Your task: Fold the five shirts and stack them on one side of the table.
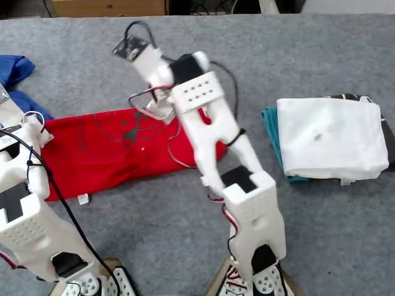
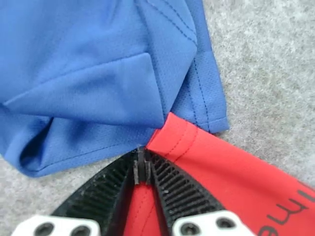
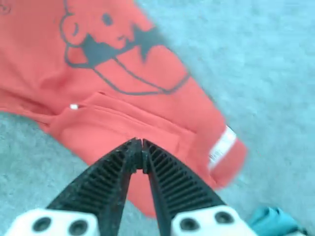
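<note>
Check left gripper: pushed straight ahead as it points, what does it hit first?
Most likely the blue shirt. The left gripper, shut on the edge of the red shirt, points at blue fabric just past its tips. Depth is unclear, so it might pass above it.

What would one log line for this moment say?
left end effector: shut on red shirt corner | right end effector: shut above same shirt | blue shirt: crumpled beside it | folded stack: white on top

Grey felt table, wooden cabinet behind — even light
</note>
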